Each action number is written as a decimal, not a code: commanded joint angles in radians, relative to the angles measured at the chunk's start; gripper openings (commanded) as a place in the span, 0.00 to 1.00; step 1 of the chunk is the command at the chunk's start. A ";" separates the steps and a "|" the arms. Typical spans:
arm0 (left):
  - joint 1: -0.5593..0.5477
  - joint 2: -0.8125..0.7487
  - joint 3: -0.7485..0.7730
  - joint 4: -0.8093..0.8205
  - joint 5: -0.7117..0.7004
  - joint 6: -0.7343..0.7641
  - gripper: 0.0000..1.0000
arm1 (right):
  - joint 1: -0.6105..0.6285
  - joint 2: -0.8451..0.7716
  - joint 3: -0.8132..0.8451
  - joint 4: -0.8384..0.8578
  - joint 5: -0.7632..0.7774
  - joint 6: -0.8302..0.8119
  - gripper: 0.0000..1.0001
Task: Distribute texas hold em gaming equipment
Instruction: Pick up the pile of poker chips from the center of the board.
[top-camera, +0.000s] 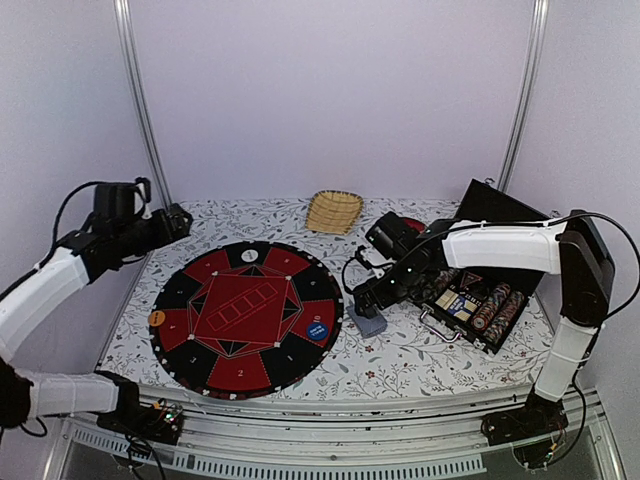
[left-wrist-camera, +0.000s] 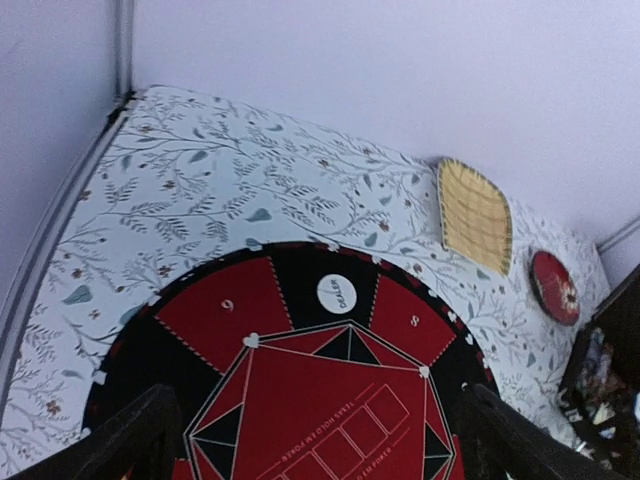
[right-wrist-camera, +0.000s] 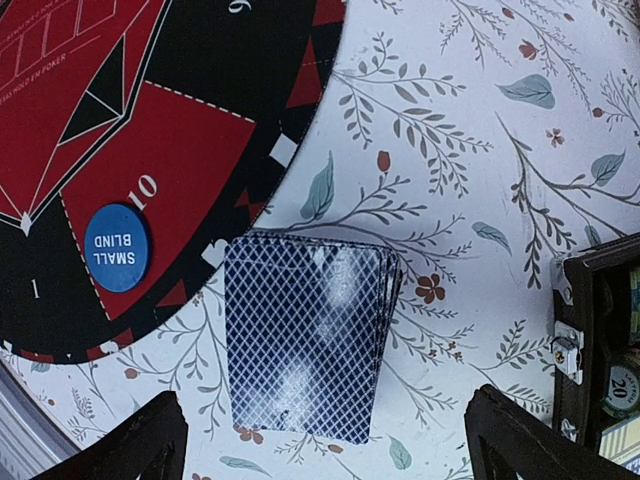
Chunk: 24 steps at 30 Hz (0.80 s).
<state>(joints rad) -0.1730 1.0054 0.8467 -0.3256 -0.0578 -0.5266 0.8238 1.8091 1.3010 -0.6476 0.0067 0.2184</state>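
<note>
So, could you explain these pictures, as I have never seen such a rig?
The robot's left arm and right arm are bolted at the near edge of a table. One picture looks down from above and behind; the other two come from cameras on each wrist. On it lie a poker mat, a deck of cards, an open chip case, a straw basket and a red plate. The left gripper is open and empty; the right gripper is open above the deck.
</note>
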 joint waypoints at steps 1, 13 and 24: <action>-0.230 0.213 0.119 -0.015 -0.105 0.168 0.98 | 0.002 0.010 0.038 -0.008 -0.008 0.045 0.99; -0.466 0.700 0.413 -0.032 0.077 0.308 0.98 | -0.242 -0.124 0.022 -0.125 0.065 -0.177 1.00; -0.467 0.707 0.356 -0.019 0.056 0.351 0.98 | -0.379 0.053 0.182 -0.150 -0.023 -0.491 0.84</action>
<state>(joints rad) -0.6384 1.7302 1.2293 -0.3378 0.0139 -0.2146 0.4431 1.8046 1.4109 -0.7708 0.0418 -0.1303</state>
